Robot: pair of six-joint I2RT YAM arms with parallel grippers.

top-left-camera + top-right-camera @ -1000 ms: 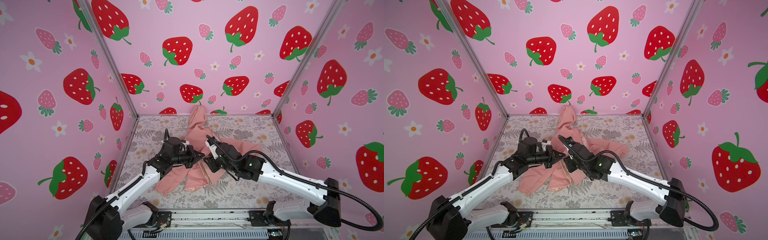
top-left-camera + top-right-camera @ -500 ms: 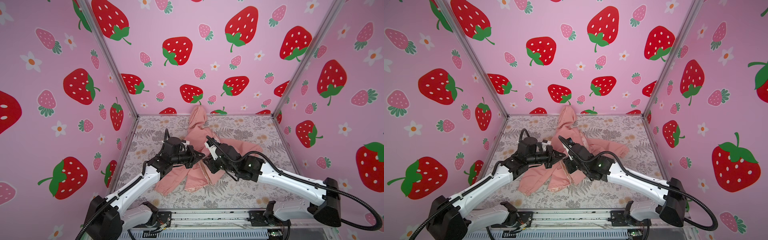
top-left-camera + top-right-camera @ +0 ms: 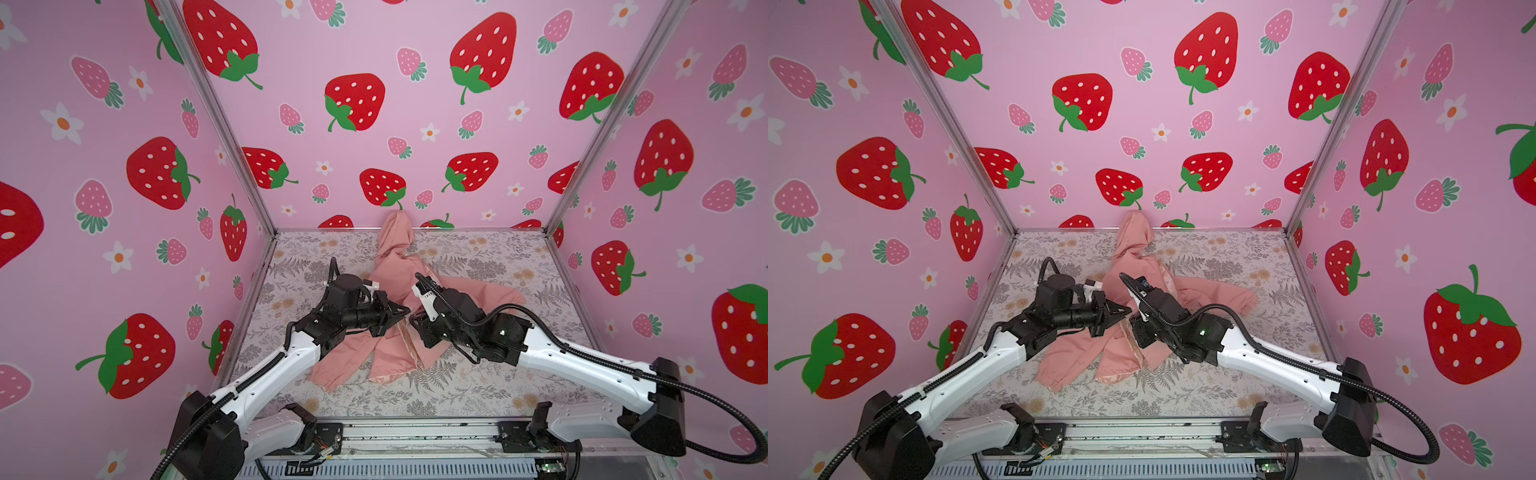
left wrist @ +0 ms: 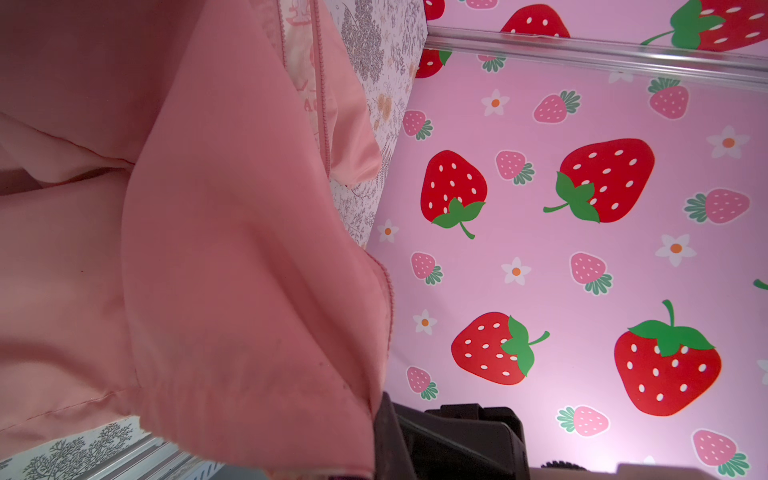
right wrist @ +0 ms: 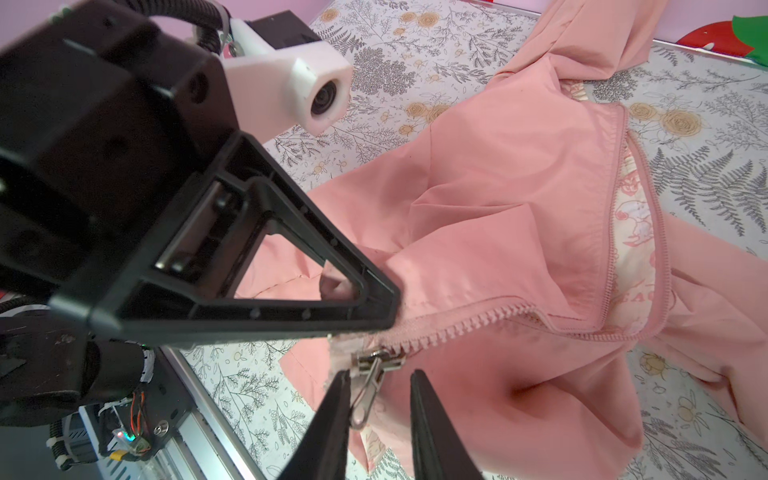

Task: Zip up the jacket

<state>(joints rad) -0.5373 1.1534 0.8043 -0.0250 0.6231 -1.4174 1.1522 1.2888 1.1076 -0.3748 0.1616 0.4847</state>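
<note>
Pink strawberry-print walls (image 3: 415,62) on three sides, with a floral-patterned table (image 3: 478,386) below. Reaching in from 8 o'clock in both top views: left end effector (image 3: 404,311) (image 3: 1128,311), tips pressed together on the jacket (image 3: 395,270), gripping the front edge by the bottom end of the zipper (image 5: 478,322). Lying mid-table, salmon pink: hood (image 3: 395,232) toward 12 o'clock against the back wall, one sleeve (image 3: 490,291) out toward 3, the other down toward 7, front mostly unzipped, cream printed lining (image 5: 631,232) showing in the gap. Coming in from 4 o'clock: right end effector (image 5: 379,386), fingers (image 5: 332,415) apart, metal zipper pull (image 5: 368,399) hanging between them, close against one finger and clear of the other.
</note>
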